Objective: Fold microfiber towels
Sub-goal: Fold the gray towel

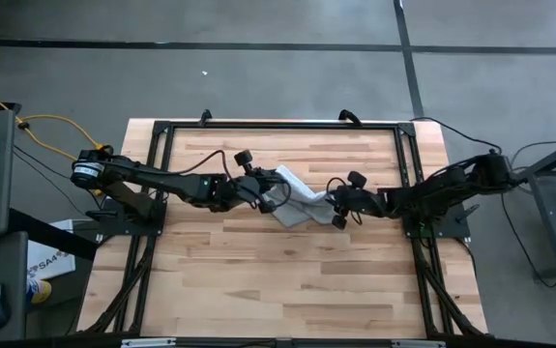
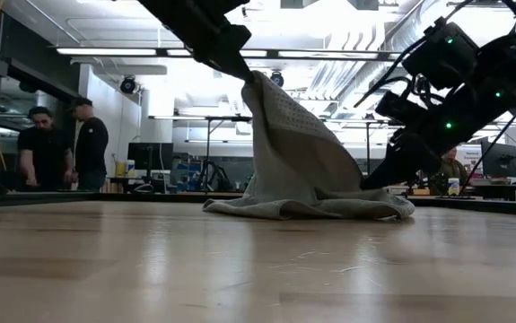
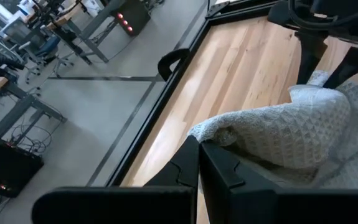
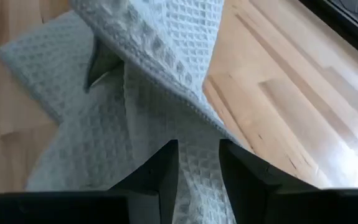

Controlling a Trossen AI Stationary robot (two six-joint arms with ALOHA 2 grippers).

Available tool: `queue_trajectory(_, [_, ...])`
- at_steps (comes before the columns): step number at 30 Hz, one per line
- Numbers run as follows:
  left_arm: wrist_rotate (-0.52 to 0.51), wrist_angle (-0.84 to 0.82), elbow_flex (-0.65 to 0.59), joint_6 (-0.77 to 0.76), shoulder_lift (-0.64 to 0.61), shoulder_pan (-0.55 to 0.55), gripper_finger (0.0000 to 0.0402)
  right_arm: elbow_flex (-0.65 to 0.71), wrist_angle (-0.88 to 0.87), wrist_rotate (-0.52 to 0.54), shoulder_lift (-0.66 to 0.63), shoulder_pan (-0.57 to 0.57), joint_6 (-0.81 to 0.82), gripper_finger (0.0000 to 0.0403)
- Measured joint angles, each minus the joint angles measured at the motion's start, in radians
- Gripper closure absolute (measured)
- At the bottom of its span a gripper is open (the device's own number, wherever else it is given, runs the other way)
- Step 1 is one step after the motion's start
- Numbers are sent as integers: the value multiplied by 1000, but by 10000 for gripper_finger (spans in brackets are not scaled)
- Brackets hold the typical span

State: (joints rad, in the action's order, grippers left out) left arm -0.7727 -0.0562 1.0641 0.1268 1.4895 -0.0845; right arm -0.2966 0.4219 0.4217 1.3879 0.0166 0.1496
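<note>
Wooden boards are making up the table [image 1: 258,280] I am working at, and people are standing far back in the room. On the left, my left pincer [image 3: 198,152] is pinching a corner of the towel [image 1: 297,205] tight and holding it up like a tent. The towel is sitting near the middle of the table, partly lifted and partly bunched on the wood. It is looking soft, light and floppy, so I think edges and corners are best to grab. On the right, my right pincer [image 4: 198,158] is pressing low on the cloth with its fingers a little apart.
</note>
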Motion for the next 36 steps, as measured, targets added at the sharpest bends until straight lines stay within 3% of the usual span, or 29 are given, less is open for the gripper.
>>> queue_trajectory(16, [-49,-60,0,-4,0,0,401,0,-51,57,-109,-4,-67,292])
queue_trajectory(24, [-50,-59,0,-3,0,0,401,0,-77,10,-105,-49,-67,292])
queue_trajectory(36, [-53,-73,-1,0,-36,-1,401,0,-73,-143,-105,-142,-68,292])
